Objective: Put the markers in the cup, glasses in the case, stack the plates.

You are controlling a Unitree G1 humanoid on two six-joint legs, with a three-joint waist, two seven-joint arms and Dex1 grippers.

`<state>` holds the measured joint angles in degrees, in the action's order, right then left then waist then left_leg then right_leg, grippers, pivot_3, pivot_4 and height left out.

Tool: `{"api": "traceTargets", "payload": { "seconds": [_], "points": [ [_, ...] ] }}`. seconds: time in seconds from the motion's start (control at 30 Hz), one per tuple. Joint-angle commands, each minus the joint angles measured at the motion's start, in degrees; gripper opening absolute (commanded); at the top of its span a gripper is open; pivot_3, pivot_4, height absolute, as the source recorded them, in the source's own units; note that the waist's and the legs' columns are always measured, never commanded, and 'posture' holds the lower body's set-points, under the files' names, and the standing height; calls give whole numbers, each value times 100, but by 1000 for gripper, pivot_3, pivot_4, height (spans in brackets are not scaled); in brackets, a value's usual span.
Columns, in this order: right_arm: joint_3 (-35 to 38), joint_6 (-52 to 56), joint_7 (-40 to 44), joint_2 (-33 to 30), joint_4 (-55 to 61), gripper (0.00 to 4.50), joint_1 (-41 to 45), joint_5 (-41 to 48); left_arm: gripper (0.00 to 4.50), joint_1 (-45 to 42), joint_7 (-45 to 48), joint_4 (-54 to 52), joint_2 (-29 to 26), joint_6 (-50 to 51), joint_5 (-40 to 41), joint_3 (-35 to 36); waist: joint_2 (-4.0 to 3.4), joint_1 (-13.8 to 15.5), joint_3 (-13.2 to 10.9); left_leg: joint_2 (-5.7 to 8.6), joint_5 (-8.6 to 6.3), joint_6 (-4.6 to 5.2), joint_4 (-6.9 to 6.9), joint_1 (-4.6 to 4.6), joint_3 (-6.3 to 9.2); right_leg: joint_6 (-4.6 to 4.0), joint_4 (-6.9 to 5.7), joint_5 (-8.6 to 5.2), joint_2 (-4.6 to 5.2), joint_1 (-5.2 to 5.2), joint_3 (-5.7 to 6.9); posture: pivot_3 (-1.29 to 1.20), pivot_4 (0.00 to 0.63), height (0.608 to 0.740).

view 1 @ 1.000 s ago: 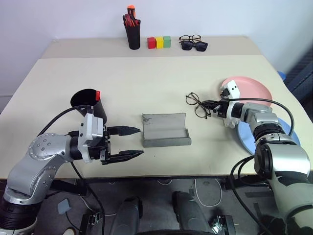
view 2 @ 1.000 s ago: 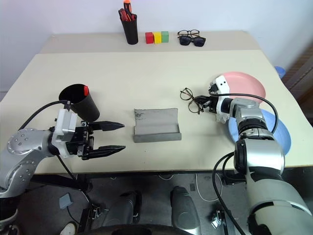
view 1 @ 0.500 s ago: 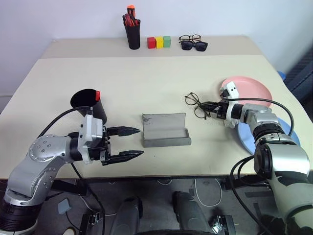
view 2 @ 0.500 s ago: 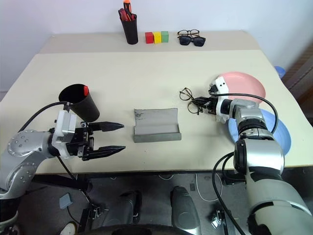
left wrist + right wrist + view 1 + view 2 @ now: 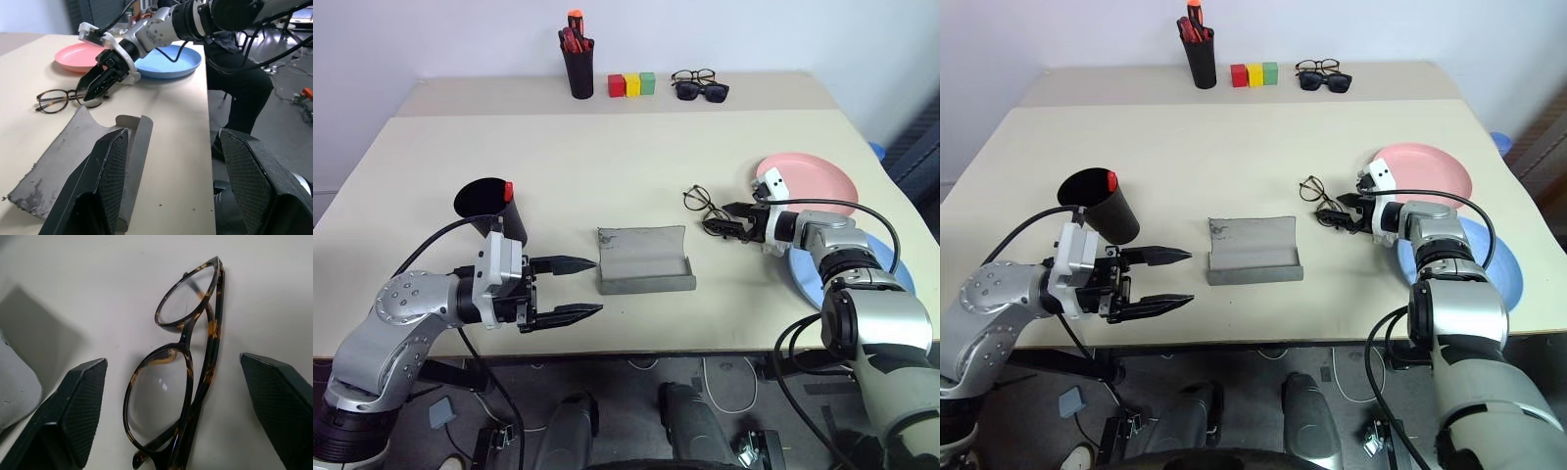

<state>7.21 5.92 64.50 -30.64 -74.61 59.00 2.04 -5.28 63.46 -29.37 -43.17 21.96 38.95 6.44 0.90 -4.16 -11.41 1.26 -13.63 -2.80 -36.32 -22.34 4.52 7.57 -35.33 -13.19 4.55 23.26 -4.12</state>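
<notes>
The thin-framed glasses (image 5: 703, 204) lie folded on the table, right of the open grey case (image 5: 644, 259). My right gripper (image 5: 720, 219) is open, one finger (image 5: 73, 406) on each side of the glasses' near end. Left of the case, my left gripper (image 5: 576, 287) hangs open and level, pointing at it and holding nothing. The wide black cup (image 5: 489, 206) stands behind that arm with a red marker tip (image 5: 508, 191) at its rim. The pink plate (image 5: 813, 176) and the blue plate (image 5: 893, 276) lie side by side at the right; my right arm covers part of the blue one.
At the far edge stand a slim black pen cup with red markers (image 5: 577, 64), three coloured blocks (image 5: 632, 84), and a pair of spectacles with sunglasses (image 5: 700, 86). The table's front edge runs just below my left gripper.
My right gripper has gone from shut on the glasses to open, and the glasses now rest on the table. The left arm has not moved.
</notes>
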Motion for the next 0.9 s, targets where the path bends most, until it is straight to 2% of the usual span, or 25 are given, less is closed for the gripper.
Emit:
{"api": "traceTargets", "payload": {
  "seconds": [0.03, 0.23, 0.27, 0.33, 0.57, 0.67, 0.9],
  "points": [
    [24, 3, 1, 75, 35, 4445, 60, 21, 3050, 32, -49, -137, 7, -79, 52, 88, 0, 0, 0, 0, 0, 0, 0, 0, 0, 0, 0, 0, 0, 0, 0, 0, 150, 740],
    [36, -24, -2, 181, 26, 4445, 101, 24, 3050, 127, -132, -209, 3, -93, 60, 132, 0, -2, 0, 0, 0, 0, 0, 0, 0, 0, 0, 0, 0, 0, 0, 0, 150, 740],
    [38, -40, -18, 192, 26, 4214, 106, 23, 3050, 145, -147, -223, 3, -98, 59, 133, 0, -4, 0, 0, 0, 0, 0, 0, 0, 0, 0, 0, 0, 0, 0, 0, 150, 740],
    [38, -64, -45, 207, 27, 3589, 111, 19, 3050, 180, -181, -251, 5, -106, 56, 134, 0, -6, 0, 0, 0, 0, 0, 1, 0, 0, 0, 0, 0, 0, 0, 0, 150, 740],
    [32, -115, -88, 194, 27, 119, 73, -8, 3050, 216, -249, -274, 11, -135, 37, 112, 4, 3, 4, 0, 0, 0, -1, 3, 0, 0, 1, 0, 0, -5, 0, 0, 150, 740],
    [25, -134, -67, 162, 26, 43, 47, 0, 3050, 211, -265, -268, 21, -156, 22, 91, 8, 10, 7, 0, 1, -1, -6, 29, 1, -9, 7, 2, 0, -37, 1, 0, 150, 740],
    [72, -238, 97, 10, 97, 43, 8, 60, 3050, 126, -292, -198, 89, -189, -31, 4, 8, 17, 7, 0, 1, -2, 2, 29, 2, -8, 13, 1, 1, -39, 1, 0, 150, 740]
  ]
}}
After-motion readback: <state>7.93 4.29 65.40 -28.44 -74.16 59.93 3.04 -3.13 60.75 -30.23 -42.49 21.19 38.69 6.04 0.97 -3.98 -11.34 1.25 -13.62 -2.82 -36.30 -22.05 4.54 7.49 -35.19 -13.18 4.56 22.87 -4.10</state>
